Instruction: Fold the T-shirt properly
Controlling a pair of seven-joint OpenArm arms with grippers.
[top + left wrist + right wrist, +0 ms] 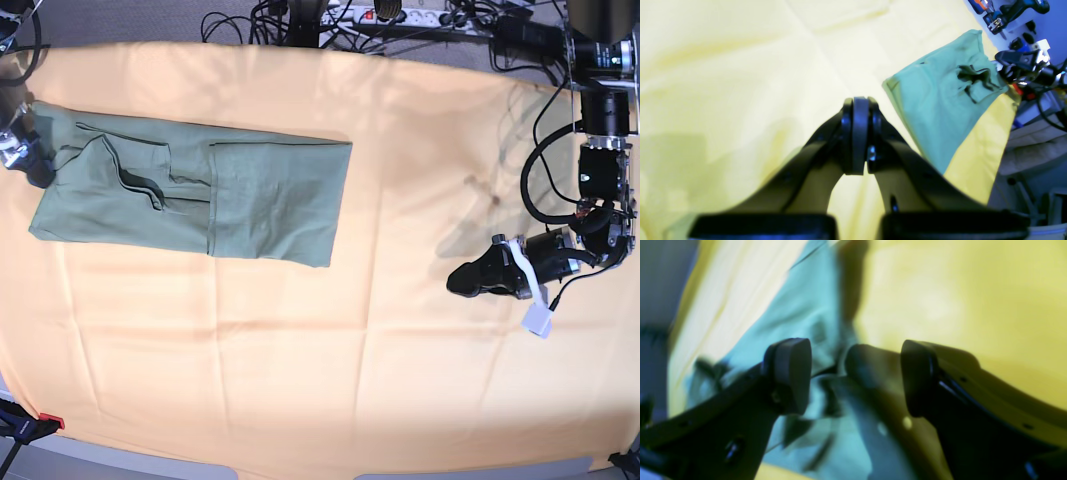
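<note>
Half the right tool (22, 140) is cut off beside the T-shirt (200, 185)

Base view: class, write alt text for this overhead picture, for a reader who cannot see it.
A plain sage-green knit T-shirt, folded into a long band, lies flat on a large orange-yellow cloth toward the picture's left. The open right gripper sits at the band's left end, at the picture's edge; the shut left gripper hovers over bare cloth at the right, away from the shirt.
</note>
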